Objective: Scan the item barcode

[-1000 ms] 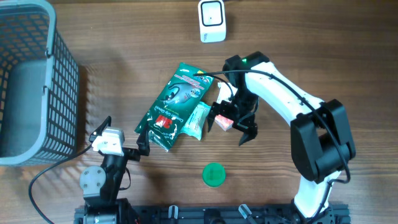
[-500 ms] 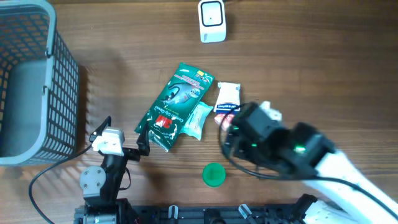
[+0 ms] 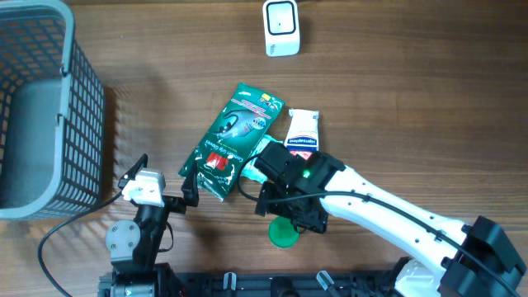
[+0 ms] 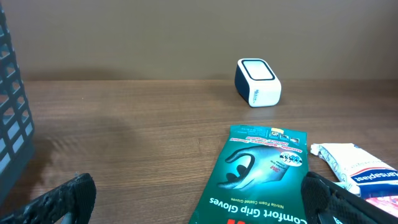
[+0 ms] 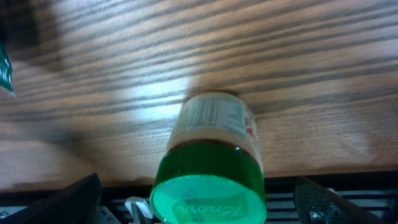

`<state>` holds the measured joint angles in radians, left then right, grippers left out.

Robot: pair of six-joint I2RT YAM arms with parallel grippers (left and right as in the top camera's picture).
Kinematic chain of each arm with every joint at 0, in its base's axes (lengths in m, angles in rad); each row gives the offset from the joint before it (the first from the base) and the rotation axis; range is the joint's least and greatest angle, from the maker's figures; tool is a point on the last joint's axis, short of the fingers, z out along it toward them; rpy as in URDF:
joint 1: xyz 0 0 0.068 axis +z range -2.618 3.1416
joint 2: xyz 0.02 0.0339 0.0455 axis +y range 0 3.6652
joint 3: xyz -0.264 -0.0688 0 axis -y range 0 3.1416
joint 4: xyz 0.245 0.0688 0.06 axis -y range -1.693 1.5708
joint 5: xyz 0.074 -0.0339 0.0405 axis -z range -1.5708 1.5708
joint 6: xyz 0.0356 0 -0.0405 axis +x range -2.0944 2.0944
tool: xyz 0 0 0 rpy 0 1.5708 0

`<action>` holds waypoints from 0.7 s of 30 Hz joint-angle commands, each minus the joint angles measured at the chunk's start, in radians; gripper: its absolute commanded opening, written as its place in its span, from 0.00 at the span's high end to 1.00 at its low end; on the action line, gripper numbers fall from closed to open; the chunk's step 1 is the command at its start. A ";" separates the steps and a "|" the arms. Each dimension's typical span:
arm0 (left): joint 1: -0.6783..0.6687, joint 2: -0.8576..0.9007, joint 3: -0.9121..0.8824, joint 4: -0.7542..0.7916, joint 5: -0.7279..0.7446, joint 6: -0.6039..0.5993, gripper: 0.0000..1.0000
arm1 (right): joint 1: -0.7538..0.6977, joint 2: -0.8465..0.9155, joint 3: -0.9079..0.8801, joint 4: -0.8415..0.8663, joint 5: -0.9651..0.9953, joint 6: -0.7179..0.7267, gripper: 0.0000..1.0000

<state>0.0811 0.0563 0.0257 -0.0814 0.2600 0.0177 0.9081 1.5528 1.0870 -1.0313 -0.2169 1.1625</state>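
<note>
Our right gripper (image 3: 288,213), jaws wide apart, hung over the green-lidded jar (image 5: 211,155) by the desk's front edge; our left gripper (image 3: 165,171) gaped too.

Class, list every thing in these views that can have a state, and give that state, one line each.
left gripper: open, holding nothing.
right gripper: open, over the jar, not gripping it.
jar: upright, green lid on.
glove packet: lying flat, printed side up.
white packet: lying flat.
scanner: standing, unheld.
basket: upright, top open.
</note>
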 commanded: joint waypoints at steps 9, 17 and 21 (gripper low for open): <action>0.006 -0.001 -0.006 0.002 0.002 0.001 0.00 | 0.058 0.143 0.000 -0.007 0.005 0.045 0.00; 0.006 -0.001 -0.006 0.002 0.002 0.001 0.00 | 0.103 0.216 -0.003 0.045 -0.015 0.092 0.00; 0.006 -0.001 -0.006 0.002 0.002 0.001 0.00 | 0.121 0.226 -0.080 0.119 0.016 0.162 0.00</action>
<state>0.0811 0.0563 0.0254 -0.0814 0.2600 0.0177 1.0275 1.7550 1.0767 -0.9440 -0.2241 1.2572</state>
